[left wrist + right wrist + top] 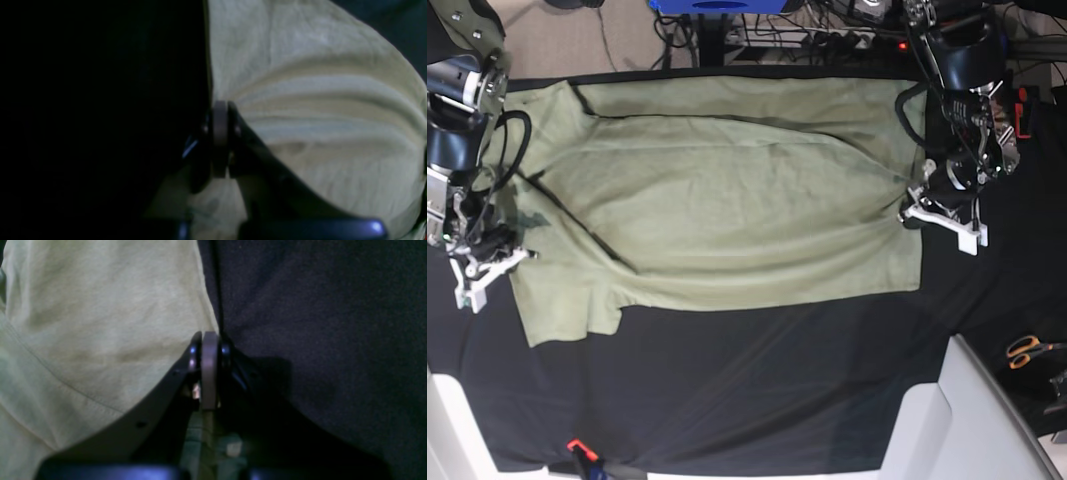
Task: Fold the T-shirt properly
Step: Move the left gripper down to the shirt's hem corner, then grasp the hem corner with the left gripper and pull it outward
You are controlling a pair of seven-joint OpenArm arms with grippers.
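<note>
1 T-shirt [727,190] lies flat, its edges clamped by 2 pincers, left [220,140] and right [209,373].

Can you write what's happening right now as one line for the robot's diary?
T-shirt flat on black cloth | left gripper pinching its edge | right gripper pinching opposite edge

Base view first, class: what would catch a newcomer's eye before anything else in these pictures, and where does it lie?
The pale green T-shirt spread flat across the black table cloth dominates. At its two ends the right gripper and left gripper each pinch a shirt edge, jaws closed; the cloth puckers into ridges toward the left grip. Orange-handled scissors lie off to the base view's right edge.
</note>
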